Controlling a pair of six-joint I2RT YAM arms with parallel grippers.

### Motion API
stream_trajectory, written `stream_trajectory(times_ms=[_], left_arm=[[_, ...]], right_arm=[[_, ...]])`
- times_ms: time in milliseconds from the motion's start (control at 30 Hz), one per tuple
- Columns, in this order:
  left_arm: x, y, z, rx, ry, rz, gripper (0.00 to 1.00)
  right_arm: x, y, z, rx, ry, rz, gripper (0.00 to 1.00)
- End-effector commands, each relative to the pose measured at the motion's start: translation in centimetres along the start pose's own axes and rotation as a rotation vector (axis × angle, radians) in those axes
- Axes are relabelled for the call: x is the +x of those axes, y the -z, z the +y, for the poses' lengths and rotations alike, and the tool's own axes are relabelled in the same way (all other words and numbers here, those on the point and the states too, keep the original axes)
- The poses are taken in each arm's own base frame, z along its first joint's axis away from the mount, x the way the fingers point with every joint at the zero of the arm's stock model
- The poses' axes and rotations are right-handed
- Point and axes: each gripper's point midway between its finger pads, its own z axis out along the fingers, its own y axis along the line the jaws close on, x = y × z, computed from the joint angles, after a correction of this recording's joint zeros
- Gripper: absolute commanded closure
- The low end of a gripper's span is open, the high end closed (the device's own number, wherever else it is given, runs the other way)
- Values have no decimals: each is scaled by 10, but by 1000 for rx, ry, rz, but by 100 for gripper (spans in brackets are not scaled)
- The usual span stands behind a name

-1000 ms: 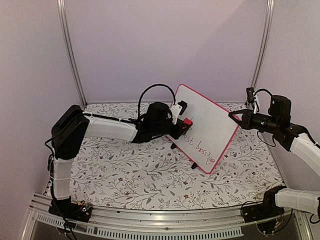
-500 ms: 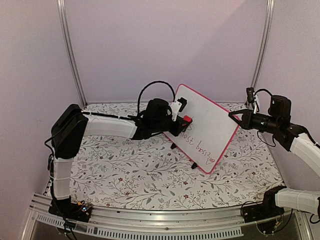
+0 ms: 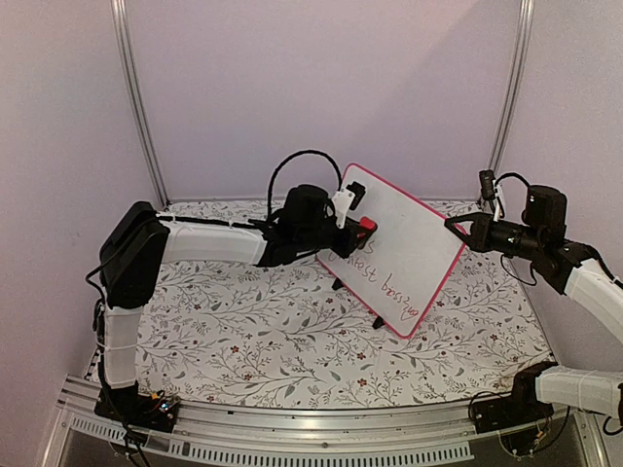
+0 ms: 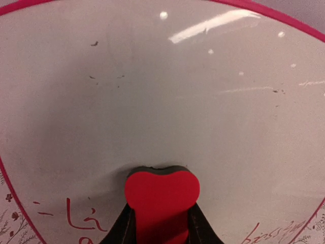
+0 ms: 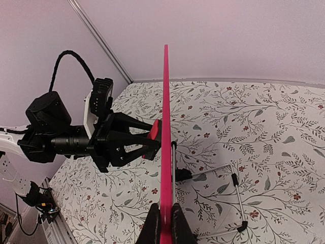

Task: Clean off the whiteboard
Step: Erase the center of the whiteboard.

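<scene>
The whiteboard, white with a red-pink frame, stands tilted on black feet at mid table. Red handwriting runs along its lower part. My left gripper is shut on a small red eraser block and presses it against the board's upper left area; the surface above the eraser is clean. My right gripper is shut on the board's right edge; in the right wrist view the frame runs edge-on between my fingers.
The floral tablecloth covers the table. The board's wire stand with black feet rests behind it. Metal corner posts rise at the back left and back right.
My left gripper has slid the eraser up and to the right across the board's upper left part. The right arm and the board have not moved.
</scene>
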Motion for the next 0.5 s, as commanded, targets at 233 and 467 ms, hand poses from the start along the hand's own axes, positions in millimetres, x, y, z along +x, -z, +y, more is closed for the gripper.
stream_trajectory(times_ms=[233,467], left_arm=[[-53,30,32,-91,57,-142,98],[-96,88,39,-66,56,-294,97]], right_arm=[[28,-5,17,-104,-9,103,100],[27,-6,17,-102,-10,105,100]])
